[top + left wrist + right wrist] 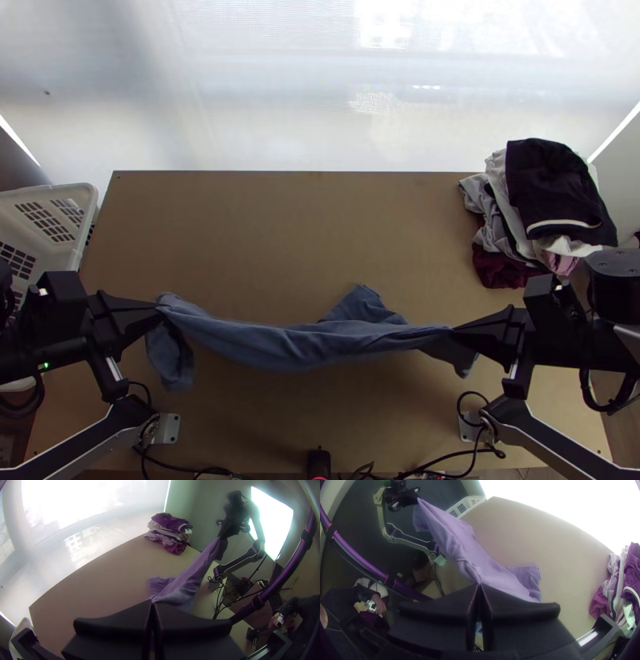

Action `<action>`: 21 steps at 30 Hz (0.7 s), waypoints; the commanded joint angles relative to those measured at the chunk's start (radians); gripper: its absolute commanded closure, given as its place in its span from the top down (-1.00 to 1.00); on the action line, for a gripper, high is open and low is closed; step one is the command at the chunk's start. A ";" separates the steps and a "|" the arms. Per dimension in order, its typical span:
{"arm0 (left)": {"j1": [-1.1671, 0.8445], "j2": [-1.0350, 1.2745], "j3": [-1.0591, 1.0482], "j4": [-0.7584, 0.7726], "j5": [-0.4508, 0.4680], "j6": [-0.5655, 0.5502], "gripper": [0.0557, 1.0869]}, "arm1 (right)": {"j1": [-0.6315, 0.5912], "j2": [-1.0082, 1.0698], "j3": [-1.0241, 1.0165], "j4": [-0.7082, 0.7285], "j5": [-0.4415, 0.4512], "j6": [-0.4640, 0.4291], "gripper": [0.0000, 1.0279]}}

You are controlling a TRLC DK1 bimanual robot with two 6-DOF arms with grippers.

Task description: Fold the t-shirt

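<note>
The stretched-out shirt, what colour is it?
The shirt is greyish blue, clearest in the top view.

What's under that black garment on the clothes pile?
Grey cloth, white cloth, pink cloth and dark red cloth stick out from under the black garment; whatever else lies beneath is covered.

Left pincer (162,306) closed, seemingly raised; right pincer (454,328) closed, raised

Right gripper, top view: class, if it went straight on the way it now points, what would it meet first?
Most likely the t-shirt in its own fingertips, strung out ahead towards the left gripper; heights are unclear from above.
</note>
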 commanded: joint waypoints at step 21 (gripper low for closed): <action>-0.155 0.331 0.597 0.053 0.061 -0.067 -0.92 | -0.067 0.282 0.669 0.001 -0.228 0.027 -0.95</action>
